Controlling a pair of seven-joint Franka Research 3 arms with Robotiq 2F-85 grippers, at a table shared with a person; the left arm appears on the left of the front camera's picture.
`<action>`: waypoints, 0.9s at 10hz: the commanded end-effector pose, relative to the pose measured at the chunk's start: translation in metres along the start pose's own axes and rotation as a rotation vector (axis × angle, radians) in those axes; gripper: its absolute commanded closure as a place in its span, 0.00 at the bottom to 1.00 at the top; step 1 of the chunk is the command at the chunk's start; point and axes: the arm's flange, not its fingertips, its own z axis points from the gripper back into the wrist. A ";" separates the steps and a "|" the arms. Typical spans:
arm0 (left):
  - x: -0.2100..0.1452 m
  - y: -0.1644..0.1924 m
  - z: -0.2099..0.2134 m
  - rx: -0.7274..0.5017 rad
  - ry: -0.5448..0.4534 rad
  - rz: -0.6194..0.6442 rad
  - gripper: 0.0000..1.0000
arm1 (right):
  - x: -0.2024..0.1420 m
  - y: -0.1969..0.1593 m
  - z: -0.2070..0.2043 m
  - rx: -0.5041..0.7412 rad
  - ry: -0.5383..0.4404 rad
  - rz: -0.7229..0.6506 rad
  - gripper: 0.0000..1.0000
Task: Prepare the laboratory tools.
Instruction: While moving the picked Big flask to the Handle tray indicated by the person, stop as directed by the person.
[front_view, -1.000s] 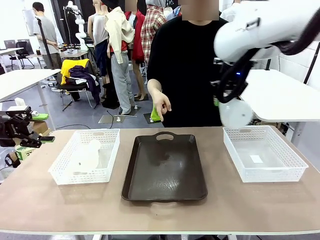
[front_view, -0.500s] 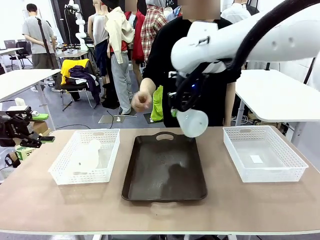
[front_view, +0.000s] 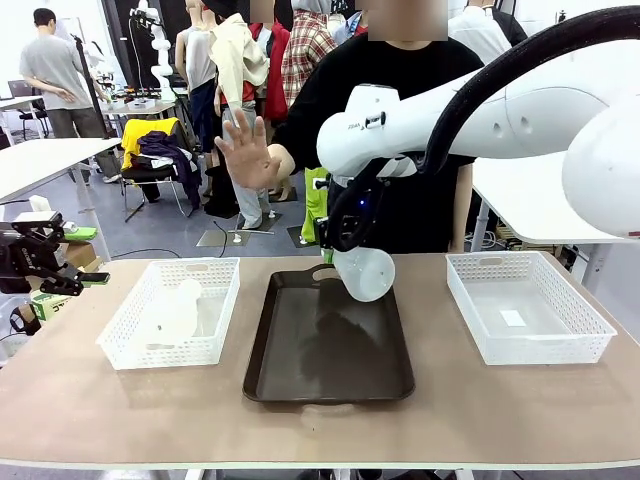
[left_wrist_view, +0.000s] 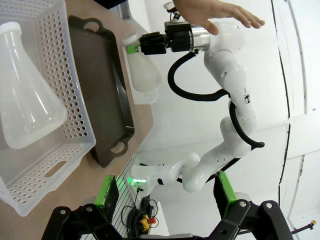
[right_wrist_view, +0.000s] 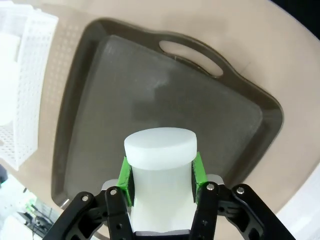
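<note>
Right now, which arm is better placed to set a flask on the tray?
Right. The right hand grips a flask above the tray. The left hand sits open past the table's left edge, apart from the other flask in the basket.

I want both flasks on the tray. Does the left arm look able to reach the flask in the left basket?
Probably yes: the flask lies uncovered in the open-topped basket near the open left end effector; the right arm is over the tray.
</note>
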 end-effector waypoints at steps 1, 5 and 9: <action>0.000 -0.002 0.001 -0.001 -0.006 0.007 0.00 | 0.002 -0.005 0.014 0.020 -0.007 0.001 1.00; 0.000 -0.002 0.001 -0.001 -0.006 0.007 0.00 | 0.000 0.000 0.000 0.000 0.000 0.000 1.00; 0.000 -0.002 0.001 -0.001 -0.006 0.007 0.00 | 0.000 0.000 0.000 0.000 0.000 0.000 1.00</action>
